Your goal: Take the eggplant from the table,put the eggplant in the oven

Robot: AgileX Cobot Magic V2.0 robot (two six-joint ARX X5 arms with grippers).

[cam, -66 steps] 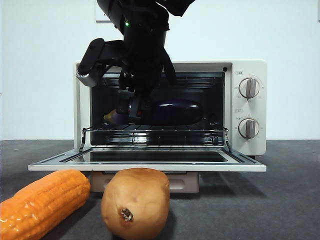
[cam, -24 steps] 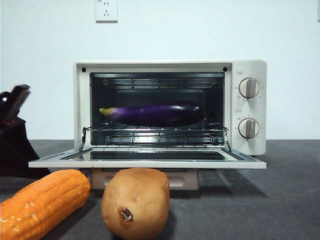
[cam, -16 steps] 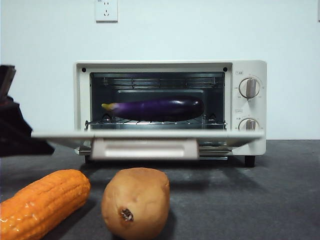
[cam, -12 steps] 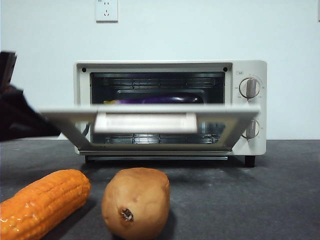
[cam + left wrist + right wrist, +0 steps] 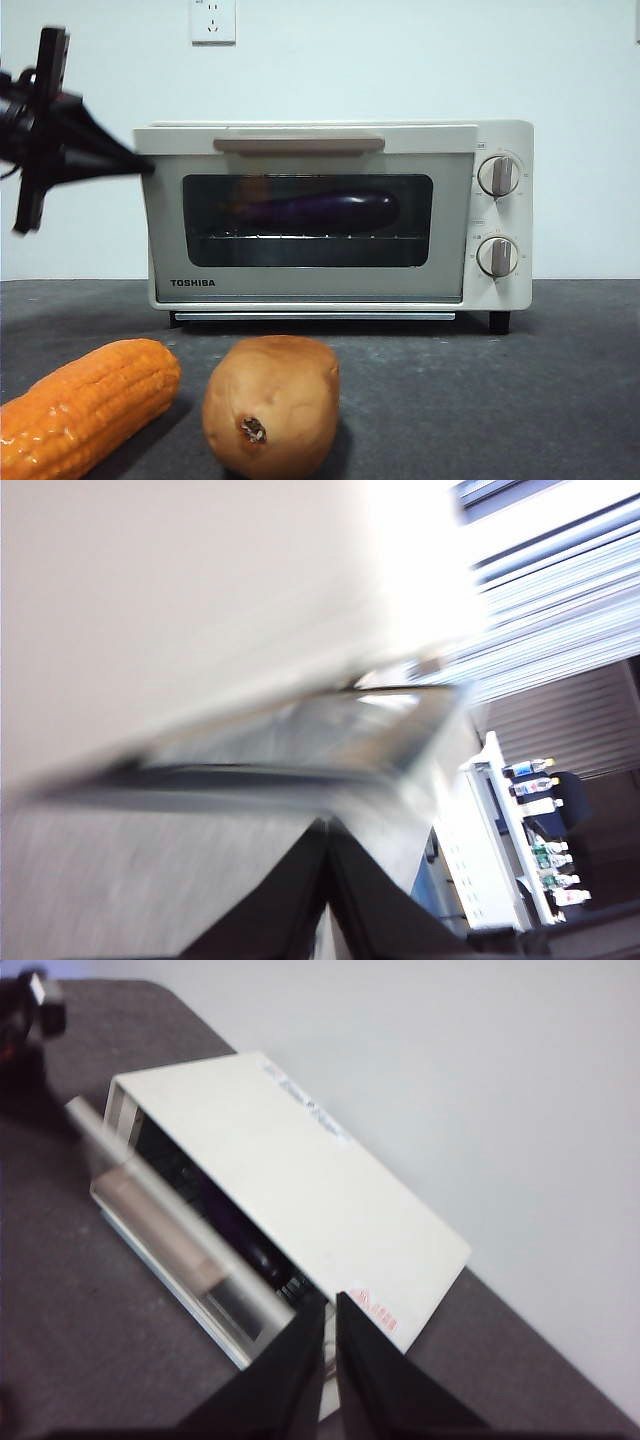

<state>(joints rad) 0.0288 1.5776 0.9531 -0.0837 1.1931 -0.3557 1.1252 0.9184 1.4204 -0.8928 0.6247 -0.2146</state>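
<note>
The dark purple eggplant [image 5: 320,210] lies lengthwise on the wire rack inside the cream oven [image 5: 505,215] and shows through the dark glass of the nearly shut door. My left gripper [image 5: 137,166] comes in from the left with its jaws shut and empty, its tip against the door's upper left corner. The left wrist view is blurred: my left gripper [image 5: 326,826] points at the oven door [image 5: 300,730] close ahead. My right gripper [image 5: 330,1305] hangs high above the oven's top [image 5: 300,1190], jaws together and holding nothing.
An orange corn cob [image 5: 85,405] and a tan potato [image 5: 270,405] lie on the dark grey table [image 5: 500,400] in front of the oven. The beige door handle [image 5: 298,145] runs along the door's top. A wall socket [image 5: 212,20] sits behind.
The arm let go of the eggplant on the rack and rose high above the oven. The oven door then swung up from flat open to nearly shut, with my left gripper's tip rising beside it.
</note>
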